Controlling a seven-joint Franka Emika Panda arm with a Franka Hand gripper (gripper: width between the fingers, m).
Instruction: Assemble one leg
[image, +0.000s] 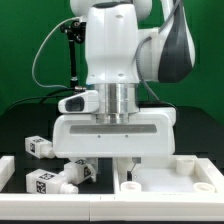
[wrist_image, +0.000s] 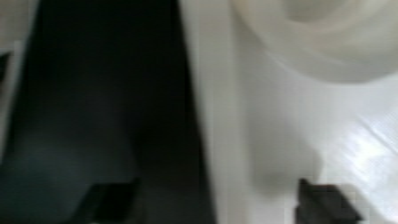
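1. The end effector (wrist_image: 215, 196) is open. In the wrist view its two dark fingertips (wrist_image: 111, 196) stand well apart with nothing held between them. They straddle the edge where the white panel (wrist_image: 302, 130) meets the black counter (wrist_image: 89, 90).
2. The leg (image: 45, 182) lies on the counter in the lower left of the exterior view, apart from the end effector. Its blocky end shows black-and-white square tags.
3. I judge the leg to be light, stiff plastic, smooth and a little slippery, but not fragile. I would take it across the flat sides of the blocky end, where the fingertips can sit square. The narrower peg part could twist out of the grip.
4. A second leg (image: 38, 145) sits above it in the frame. A third leg (image: 82, 170) lies just to its right, close under the arm. That one is near enough to be nudged during a grasp.
5. The tray-like panel fills the lower right of the exterior view. In the wrist view a round socket (wrist_image: 329, 40) shows on it, blurred.
6. In the exterior view a fingertip shows below the arm's wide white body. From there I cannot tell how high the end effector hangs over the panel.
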